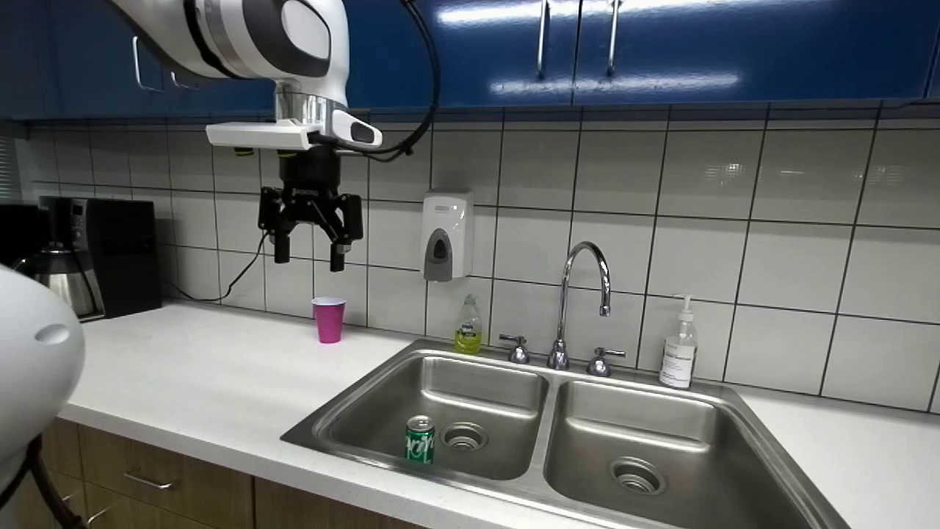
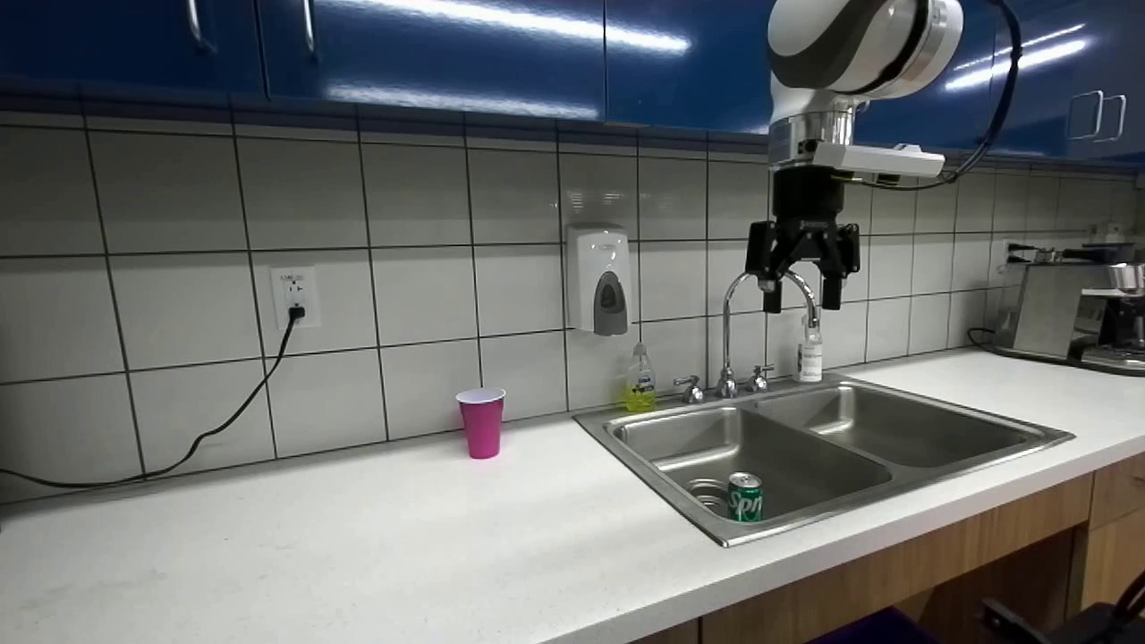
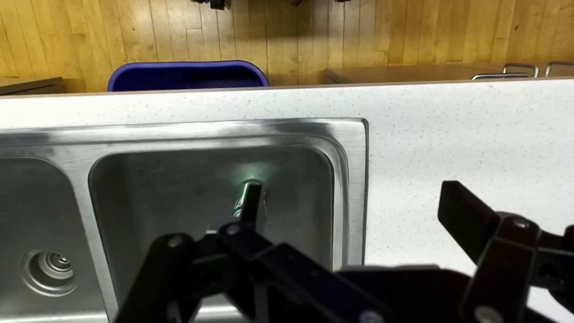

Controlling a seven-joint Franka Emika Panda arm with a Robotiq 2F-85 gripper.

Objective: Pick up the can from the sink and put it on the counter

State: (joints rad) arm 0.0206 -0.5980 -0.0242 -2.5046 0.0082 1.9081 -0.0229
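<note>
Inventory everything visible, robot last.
counter: 1, white, along wall
sink: 1, silver, in counter
can: 1, green, in sink
faucet: 1, chrome, sink rim
tap handles: 2, chrome, beside faucet
soap bottle: 1, yellow, sink rim
pump bottle: 1, clear, sink rim
cup: 1, pink, on counter
appliances: 2+, black/silver, counter
dispenser: 1, white, wall
outlet: 1+, white, wall
cabinets: several, blue, overhead
drawers: several, brown, underneath
bin-like object: 1, purple, below counter
floor: 1, brown, below
gripper: 1, black, midair
arm: 1, white, overhead
</note>
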